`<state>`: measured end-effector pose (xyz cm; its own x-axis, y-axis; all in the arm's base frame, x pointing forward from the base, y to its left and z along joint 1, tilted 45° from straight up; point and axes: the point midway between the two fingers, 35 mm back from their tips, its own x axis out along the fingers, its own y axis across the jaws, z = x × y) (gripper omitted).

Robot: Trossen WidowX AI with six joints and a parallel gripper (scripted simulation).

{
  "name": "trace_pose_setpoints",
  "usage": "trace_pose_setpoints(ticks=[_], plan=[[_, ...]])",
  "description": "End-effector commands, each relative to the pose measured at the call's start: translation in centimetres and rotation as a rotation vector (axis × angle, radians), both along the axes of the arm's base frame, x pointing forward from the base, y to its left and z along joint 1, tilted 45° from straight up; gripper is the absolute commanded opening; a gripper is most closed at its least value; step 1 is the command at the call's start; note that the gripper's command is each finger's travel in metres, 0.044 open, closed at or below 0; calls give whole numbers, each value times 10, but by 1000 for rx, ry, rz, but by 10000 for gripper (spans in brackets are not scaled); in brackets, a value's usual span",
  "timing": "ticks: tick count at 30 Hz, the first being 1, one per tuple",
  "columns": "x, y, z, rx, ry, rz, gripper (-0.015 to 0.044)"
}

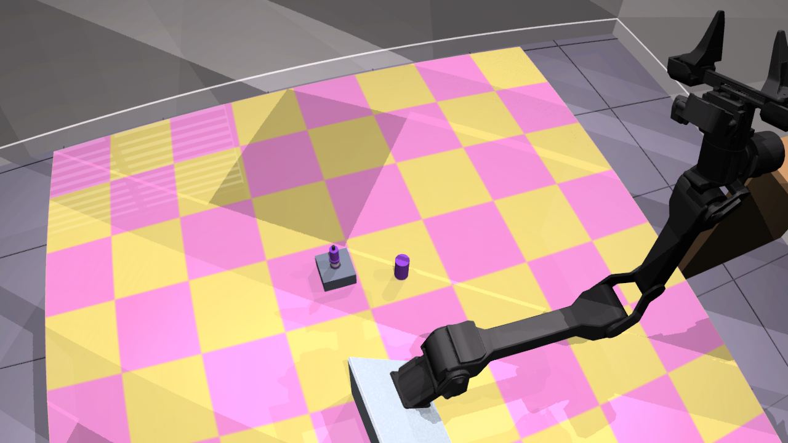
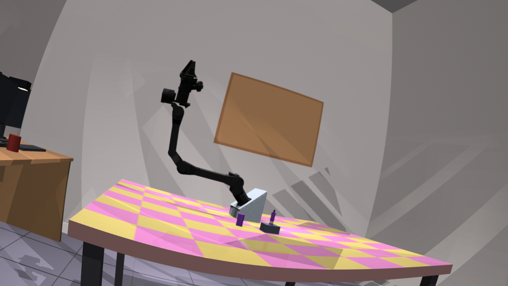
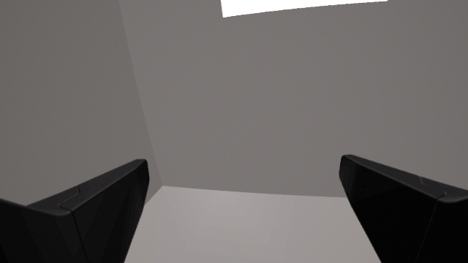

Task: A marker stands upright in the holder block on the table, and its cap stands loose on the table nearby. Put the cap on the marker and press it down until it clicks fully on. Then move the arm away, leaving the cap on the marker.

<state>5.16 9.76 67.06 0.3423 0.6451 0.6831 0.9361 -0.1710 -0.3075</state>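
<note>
A purple marker (image 1: pixel 333 255) (image 2: pixel 272 217) stands upright, its dark tip up, in the dark grey holder block (image 1: pixel 338 274) (image 2: pixel 270 228) on the checkered table. The purple cap (image 1: pixel 401 267) (image 2: pixel 240 219) stands upright on the table a short way from the block, apart from it. My gripper (image 1: pixel 750 23) (image 2: pixel 193 61) (image 3: pixel 243 164) is open and empty. It is raised high above the table, far from marker and cap, with its fingers pointing up. The wrist view shows only walls and ceiling between the fingers.
The arm rises from a pale base block (image 1: pixel 380 396) (image 2: pixel 254 206) on the checkered table (image 1: pixel 236 297) (image 2: pixel 170 245), near the holder block and the cap. A wooden desk (image 2: pixel 35 156) with a red mug (image 2: pixel 13 143) stands beyond the table. A brown board (image 2: pixel 270 120) hangs on the wall.
</note>
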Motion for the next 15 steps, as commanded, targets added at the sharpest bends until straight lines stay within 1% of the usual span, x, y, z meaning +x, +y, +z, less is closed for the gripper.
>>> trace_pose_setpoints(ticks=[1, 6, 12, 15], plan=[[0, 1, -1, -2, 4, 2, 374], [11, 28, -17, -50, 106, 33, 243], [56, 90, -73, -167, 399, 8, 237], [83, 111, -104, -196, 555, -33, 237]])
